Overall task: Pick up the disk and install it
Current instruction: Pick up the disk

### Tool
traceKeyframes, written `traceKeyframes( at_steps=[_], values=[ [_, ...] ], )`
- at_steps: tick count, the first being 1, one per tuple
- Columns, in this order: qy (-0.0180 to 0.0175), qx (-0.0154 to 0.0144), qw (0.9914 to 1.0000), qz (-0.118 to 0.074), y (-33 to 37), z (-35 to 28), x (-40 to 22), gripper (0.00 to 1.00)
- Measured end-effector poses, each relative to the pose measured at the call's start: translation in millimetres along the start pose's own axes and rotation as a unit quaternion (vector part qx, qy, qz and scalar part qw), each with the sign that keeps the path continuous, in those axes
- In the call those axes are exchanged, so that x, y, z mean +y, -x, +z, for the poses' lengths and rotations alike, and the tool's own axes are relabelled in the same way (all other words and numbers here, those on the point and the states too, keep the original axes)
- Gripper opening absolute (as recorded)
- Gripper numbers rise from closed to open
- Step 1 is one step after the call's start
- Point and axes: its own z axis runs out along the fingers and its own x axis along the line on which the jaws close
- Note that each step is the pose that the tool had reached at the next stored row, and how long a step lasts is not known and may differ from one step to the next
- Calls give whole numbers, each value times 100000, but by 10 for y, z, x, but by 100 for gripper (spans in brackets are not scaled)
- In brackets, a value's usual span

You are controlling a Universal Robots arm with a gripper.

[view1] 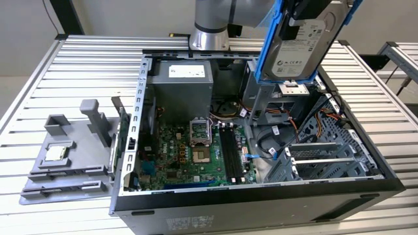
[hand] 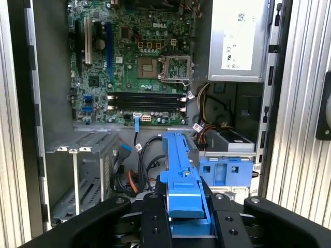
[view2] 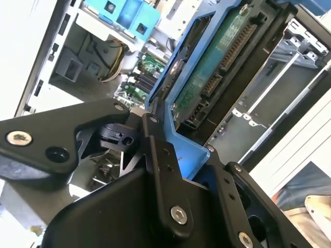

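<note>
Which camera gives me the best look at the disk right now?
The exterior view: the disk shows its labelled face and blue carrier, held over the open computer case. The second wrist view shows its circuit-board side; the first wrist view, its carrier edge-on in the gripper.

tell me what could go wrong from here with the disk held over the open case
1. The tool seems to pinch the disk only by its blue carrier edge, and the disk sits tilted. It could pivot or slip and drop into the computer case.
2. Loose cables lie beside the drive cage. The disk may snag or pinch them going in.
</note>
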Motion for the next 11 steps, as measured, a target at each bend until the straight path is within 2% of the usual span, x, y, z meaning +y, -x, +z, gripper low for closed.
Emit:
traceKeyframes(
  at_steps=[5, 11],
  values=[
    [67, 0, 100000, 1, -98, -2, -17, 0],
    [104, -8, 100000, 2, -181, -3, -33, 0]
  ],
)
